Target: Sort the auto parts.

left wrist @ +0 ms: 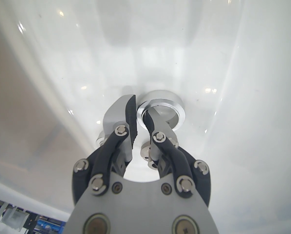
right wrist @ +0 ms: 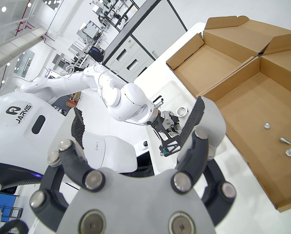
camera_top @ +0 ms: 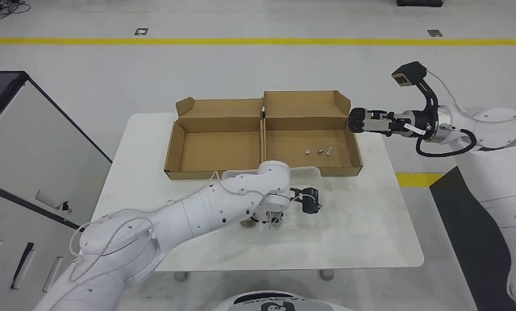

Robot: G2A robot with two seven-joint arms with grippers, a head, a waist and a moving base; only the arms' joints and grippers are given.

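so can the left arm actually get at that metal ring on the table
Likely yes: the left gripper already straddles the metal ring at its wall, one finger inside, one outside, seemingly pinching it, with nothing else in the way.

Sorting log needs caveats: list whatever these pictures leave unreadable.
Small silver parts: left wrist view, mostly hidden behind the left gripper.
Three tiny silver fasteners in a brown cardboard box: top view, too small to identify.
That box: right wrist view, cut off by the picture edge.
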